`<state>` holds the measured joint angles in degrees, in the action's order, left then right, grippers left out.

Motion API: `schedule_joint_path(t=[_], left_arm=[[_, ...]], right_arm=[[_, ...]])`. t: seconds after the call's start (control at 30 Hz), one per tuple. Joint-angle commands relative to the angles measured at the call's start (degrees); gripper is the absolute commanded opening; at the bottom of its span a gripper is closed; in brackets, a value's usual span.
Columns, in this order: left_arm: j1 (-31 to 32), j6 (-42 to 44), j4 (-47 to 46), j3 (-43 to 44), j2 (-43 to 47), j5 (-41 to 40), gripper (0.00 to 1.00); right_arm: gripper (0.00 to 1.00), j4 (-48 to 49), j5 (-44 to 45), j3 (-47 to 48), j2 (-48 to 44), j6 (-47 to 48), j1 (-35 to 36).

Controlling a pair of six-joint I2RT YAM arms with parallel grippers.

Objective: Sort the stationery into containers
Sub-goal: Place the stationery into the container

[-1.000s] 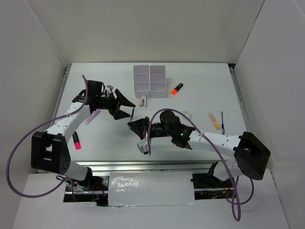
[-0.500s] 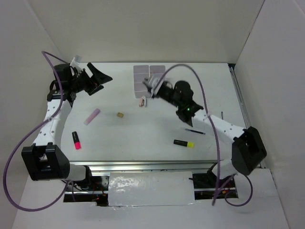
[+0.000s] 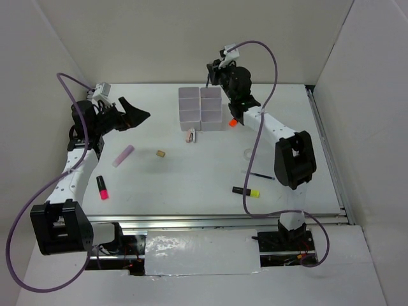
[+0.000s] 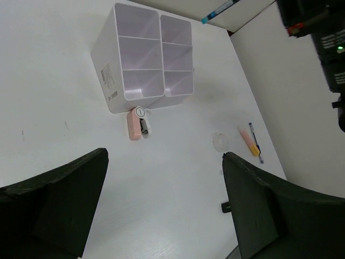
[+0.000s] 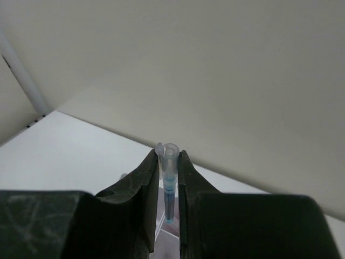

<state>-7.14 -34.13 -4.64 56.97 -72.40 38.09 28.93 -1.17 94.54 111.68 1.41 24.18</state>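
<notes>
The white containers (image 3: 201,107) (image 4: 141,60), a grid of square bins, stand at the back middle of the table. My right gripper (image 3: 210,72) (image 5: 168,157) hangs above their far edge, shut on a thin blue pen (image 5: 169,181) held upright, cap end up. My left gripper (image 3: 135,112) (image 4: 164,156) hovers at the back left, wide open and holding nothing. Loose stationery lies around: a pink marker (image 3: 123,155), a tan eraser (image 3: 160,153), a pink-and-black highlighter (image 3: 102,187), a yellow-and-black highlighter (image 3: 245,191), a clear tape ring (image 3: 248,153) (image 4: 220,141) and an orange highlighter (image 3: 234,121).
A small pink gadget (image 3: 190,135) (image 4: 137,123) lies just in front of the bins. A dark pen (image 3: 261,175) rests right of centre. In the left wrist view a peach marker (image 4: 247,140) and a blue pen (image 4: 256,144) lie beside the tape ring. White walls enclose the table.
My right arm swung from the table's middle up to the back, over the bins, carrying the pen. My left gripper pulled back to the far left and opened wide.
</notes>
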Motion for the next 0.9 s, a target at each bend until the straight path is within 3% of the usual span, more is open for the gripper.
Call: schedule_joint_path(t=[0.0,0.53,0.63,0.67,0.77,0.87], left_arm=[[-0.7,2.8,-6.7,0.2,-1.2,3.4,0.99],[-0.9,3.1,-9.2,-0.4,-4.9,4.4,0.99],[-0.9,3.5,-8.5,-0.1,-5.6,4.6,0.99],[-0.9,3.5,-8.3,0.2,-5.6,4.7,0.99],[-0.9,4.3,-7.5,0.6,-5.9,4.6,0.99],[-0.9,5.3,-6.7,1.0,-6.0,4.4,0.99]], right_arm=[[0.0,1.0,2.7,4.5,3.0,-4.2,-0.1],[0.0,7.5,3.1,4.7,11.4,2.1,-1.9],[0.13,6.7,3.5,5.4,12.2,2.0,-2.3],[0.24,6.4,3.5,5.4,12.4,2.0,-2.4],[0.44,6.1,3.1,4.9,12.1,2.0,-2.5],[0.5,5.1,2.9,3.5,10.3,1.4,-2.7]])
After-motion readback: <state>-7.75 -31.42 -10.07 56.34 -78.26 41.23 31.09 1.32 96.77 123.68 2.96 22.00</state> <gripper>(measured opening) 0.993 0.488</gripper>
